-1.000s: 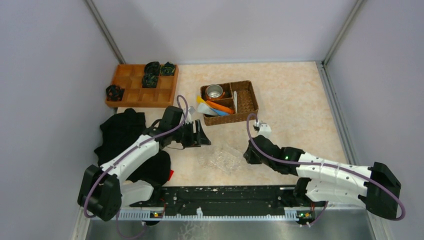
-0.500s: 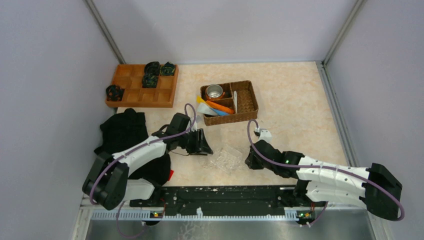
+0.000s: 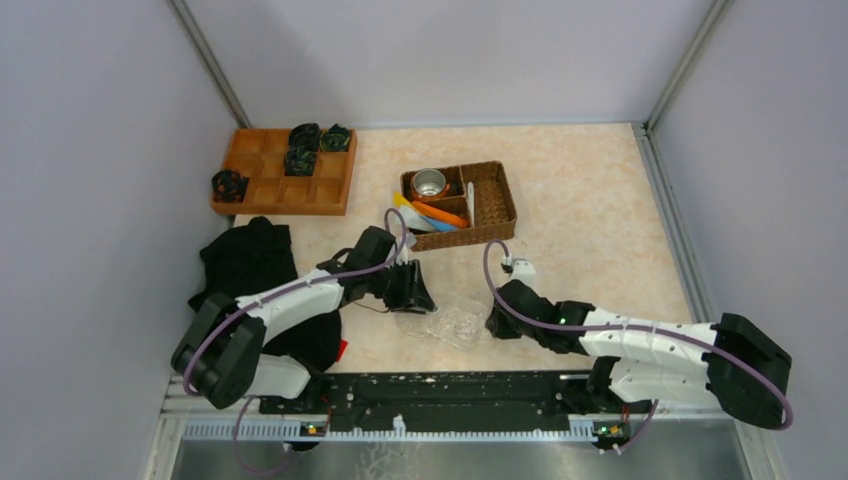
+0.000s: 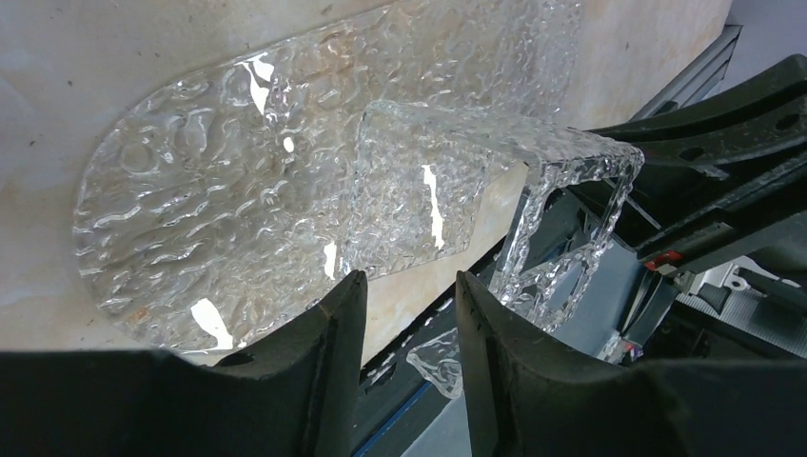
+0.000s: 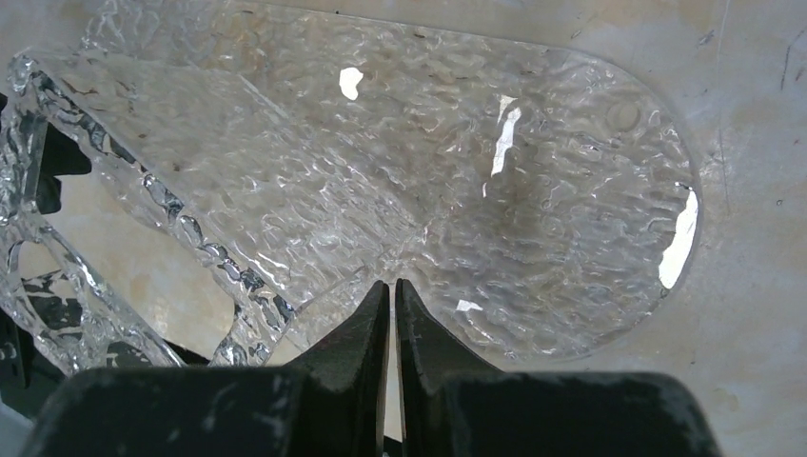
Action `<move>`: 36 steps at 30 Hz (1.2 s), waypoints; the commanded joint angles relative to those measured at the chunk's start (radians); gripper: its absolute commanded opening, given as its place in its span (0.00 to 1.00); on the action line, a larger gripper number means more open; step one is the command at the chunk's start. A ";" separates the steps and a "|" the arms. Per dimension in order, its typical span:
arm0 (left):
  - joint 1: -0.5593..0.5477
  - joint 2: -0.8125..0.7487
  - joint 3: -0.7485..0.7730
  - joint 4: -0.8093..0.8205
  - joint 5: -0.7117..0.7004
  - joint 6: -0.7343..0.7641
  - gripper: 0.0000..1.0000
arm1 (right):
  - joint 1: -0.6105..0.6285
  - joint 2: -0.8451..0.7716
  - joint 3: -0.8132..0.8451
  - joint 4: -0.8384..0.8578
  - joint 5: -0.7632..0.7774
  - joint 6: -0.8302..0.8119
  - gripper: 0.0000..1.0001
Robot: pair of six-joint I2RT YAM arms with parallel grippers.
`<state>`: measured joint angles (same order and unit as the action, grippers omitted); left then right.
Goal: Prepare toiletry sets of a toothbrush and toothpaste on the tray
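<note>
Left end effector (image 3: 422,300) has swung right and toward the near edge since a second ago: it was up by the wicker basket's (image 3: 492,200) near-left corner and now sits at the left edge of the clear tray (image 3: 455,326). Its fingers stand apart with the rim and a scrap of clear plastic in the gap; can't tell if it's actually gripping. Right end effector (image 3: 492,322) slid left over the same second and is now at the tray's right edge. It's clenched to a hairline slit, tips on the bumpy plastic; can't tell if the thin rim is pinched in there. The tray itself has barely shifted. It lies on the counter (image 3: 590,200) between the two arms, and the wrist views show a raised wall with cut-outs on one side. The tubes (image 3: 440,216) (orange, blue, yellow) and a white toothbrush (image 3: 469,200) are in the basket, behind the tray and apart from it, with a steel cup (image 3: 431,182) in the back-left compartment. The left wrist and its cable loop sit between the basket's corner and the tray. Orange wooden tray (image 3: 270,188) with black bundles (image 3: 300,160) is at far left, well apart. A black cloth (image 3: 245,265) lies under the left arm.
</note>
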<state>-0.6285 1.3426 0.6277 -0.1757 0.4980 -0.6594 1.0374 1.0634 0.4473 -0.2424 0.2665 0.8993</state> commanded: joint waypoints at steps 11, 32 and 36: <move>-0.036 -0.035 -0.014 0.015 -0.026 -0.021 0.46 | -0.081 0.060 0.096 0.052 0.006 -0.083 0.05; -0.034 0.073 0.081 -0.002 -0.067 0.017 0.46 | -0.184 0.153 0.135 0.112 -0.068 -0.176 0.04; -0.034 0.092 0.107 -0.011 -0.071 0.022 0.47 | -0.192 0.172 0.149 0.122 -0.079 -0.188 0.04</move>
<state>-0.6594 1.4151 0.6941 -0.1799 0.4438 -0.6579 0.8600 1.2213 0.5358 -0.1684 0.2054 0.7349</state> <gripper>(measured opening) 0.463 0.043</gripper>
